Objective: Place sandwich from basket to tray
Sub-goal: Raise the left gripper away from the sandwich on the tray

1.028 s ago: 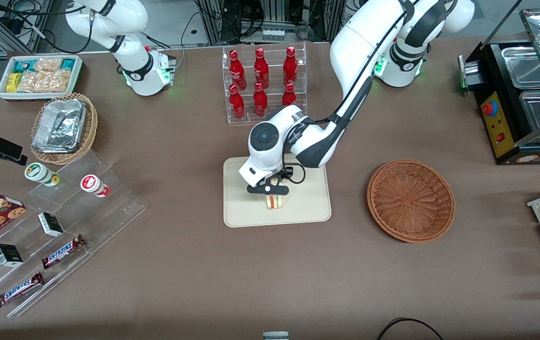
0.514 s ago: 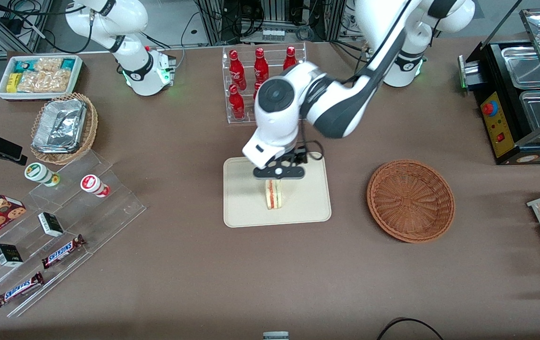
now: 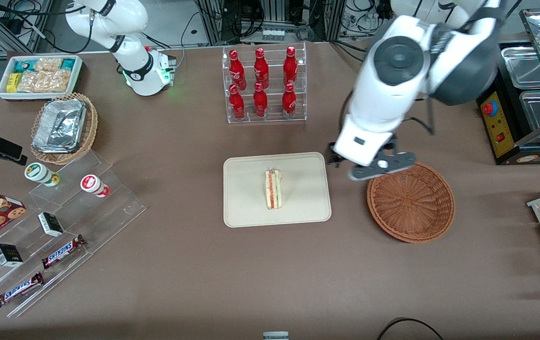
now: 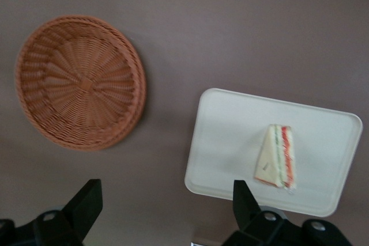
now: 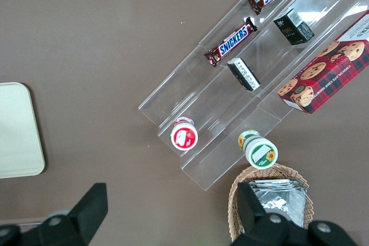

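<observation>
Table [image 3: 194,264]: brown work surface carrying all items listed. Working arm [image 3: 392,89]: white Franka arm, raised above the table near the rim of the wicker basket, between basket and tray in the front view. Tray [image 3: 246,208]: cream-beige rectangle with rounded corners and low rim, mid-table, nearer the front camera than the bottle rack; also shown in the wrist view [image 4: 230,142]. Basket [image 3: 410,200]: round reddish-brown woven wicker, toward the working arm's end of the table, well apart from the tray, nothing inside it in either view [image 4: 81,82]. Bottle rack [image 3: 264,84]: clear acrylic stand holding six red bottles, untouched. Gripper [image 3: 379,166]: black two-finger unit hanging above the table just beside the basket rim; in the wrist view [image 4: 164,211] its fingers stand wide apart with nothing between them. Sandwich [image 3: 273,189]: triangular wedge of pale bread with a red filling stripe, resting on the tray near its middle, clear of the rim and apart from the gripper; confirmed in the wrist view [image 4: 277,156]. Status, as judged: transfer from basket to tray appears complete; release is made; nothing evidently remains except parking the arm.
</observation>
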{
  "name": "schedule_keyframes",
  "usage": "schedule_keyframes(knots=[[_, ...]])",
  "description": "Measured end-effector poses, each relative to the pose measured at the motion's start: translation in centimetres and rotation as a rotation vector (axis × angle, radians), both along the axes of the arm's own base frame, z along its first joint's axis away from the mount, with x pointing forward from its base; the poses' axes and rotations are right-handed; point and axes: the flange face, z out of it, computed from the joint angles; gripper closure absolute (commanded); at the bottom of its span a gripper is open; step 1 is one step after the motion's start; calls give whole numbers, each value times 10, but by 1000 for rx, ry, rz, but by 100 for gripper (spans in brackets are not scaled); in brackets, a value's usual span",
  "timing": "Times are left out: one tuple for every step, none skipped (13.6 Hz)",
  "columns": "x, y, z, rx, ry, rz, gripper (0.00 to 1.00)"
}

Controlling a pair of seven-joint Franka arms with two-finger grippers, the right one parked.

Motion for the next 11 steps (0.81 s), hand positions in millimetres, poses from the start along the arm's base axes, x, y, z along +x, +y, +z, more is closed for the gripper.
schedule_keyframes(knots=[[7,26,2,2,2,-9,0],[13,53,5,3,4,-23,0],[16,81,10,4,6,-42,0],[17,109,16,4,4,-63,0],[15,135,23,5,0,-82,0],[13,158,31,5,-7,-101,0],[10,176,38,6,-11,-119,0],[7,193,45,8,-10,-137,0],[5,208,50,7,-6,-158,0],[3,223,54,0,-3,-182,0],[2,236,56,-6,1,-203,0]])
